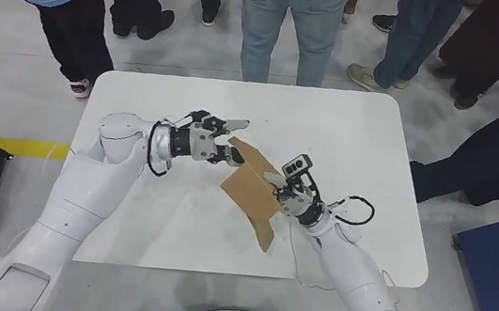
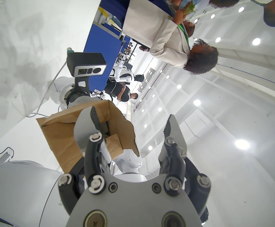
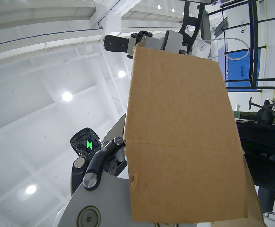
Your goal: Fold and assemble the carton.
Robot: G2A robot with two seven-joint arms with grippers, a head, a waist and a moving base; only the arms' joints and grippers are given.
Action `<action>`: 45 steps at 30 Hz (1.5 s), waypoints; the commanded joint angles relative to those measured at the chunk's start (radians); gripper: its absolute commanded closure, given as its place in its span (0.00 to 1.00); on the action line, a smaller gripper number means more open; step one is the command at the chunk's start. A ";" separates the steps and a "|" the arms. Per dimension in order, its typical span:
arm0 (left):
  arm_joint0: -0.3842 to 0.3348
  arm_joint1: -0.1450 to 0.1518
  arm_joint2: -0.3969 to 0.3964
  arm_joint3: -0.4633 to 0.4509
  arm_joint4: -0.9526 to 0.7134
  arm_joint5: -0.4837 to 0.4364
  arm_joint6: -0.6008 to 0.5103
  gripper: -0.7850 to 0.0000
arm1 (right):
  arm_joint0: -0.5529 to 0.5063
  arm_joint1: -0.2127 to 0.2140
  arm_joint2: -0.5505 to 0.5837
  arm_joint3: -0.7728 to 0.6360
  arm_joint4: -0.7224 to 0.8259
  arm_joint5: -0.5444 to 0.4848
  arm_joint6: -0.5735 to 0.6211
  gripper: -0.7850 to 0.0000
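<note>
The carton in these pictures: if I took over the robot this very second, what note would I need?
Left gripper: open, one finger at the open end of the carton, not clamping it.
Right gripper: appears shut on a carton panel; its far finger is hidden behind the cardboard.
Carton: brown, held up over the white table between the two arms.
Done: panels stand open in a partial box shape.
Left: flaps hang loose; they need to be folded in and closed.
</note>
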 commanded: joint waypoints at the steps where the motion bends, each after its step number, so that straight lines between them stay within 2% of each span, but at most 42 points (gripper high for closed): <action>1: 0.000 0.002 0.001 -0.001 0.004 0.001 -0.004 0.69 | 0.000 0.001 0.000 -0.003 -0.004 -0.002 -0.003 1.00; 10: 0.002 0.013 -0.007 -0.004 0.041 0.006 -0.008 0.84 | 0.002 0.005 0.003 -0.012 -0.006 -0.004 -0.013 1.00; 13: 0.005 0.017 -0.005 -0.005 0.062 0.007 -0.011 0.93 | 0.003 0.006 0.006 -0.015 0.000 0.000 -0.012 1.00; 18: 0.003 0.024 0.002 -0.005 0.111 0.007 -0.019 0.97 | 0.003 0.009 0.010 -0.020 0.006 0.001 -0.014 1.00; 23: 0.000 0.034 -0.006 -0.014 0.160 -0.006 -0.023 0.90 | 0.002 0.011 0.012 -0.025 0.007 0.000 -0.016 1.00; 42: 0.017 0.065 -0.017 -0.074 0.282 -0.007 -0.063 0.78 | -0.013 0.020 -0.002 -0.067 -0.057 -0.013 -0.044 1.00; 43: 0.017 0.068 -0.018 -0.078 0.294 -0.006 -0.066 0.77 | -0.014 0.021 -0.002 -0.069 -0.061 -0.013 -0.047 1.00; 45: 0.019 0.073 -0.017 -0.087 0.320 -0.003 -0.078 0.68 | -0.015 0.022 -0.003 -0.074 -0.070 -0.011 -0.053 1.00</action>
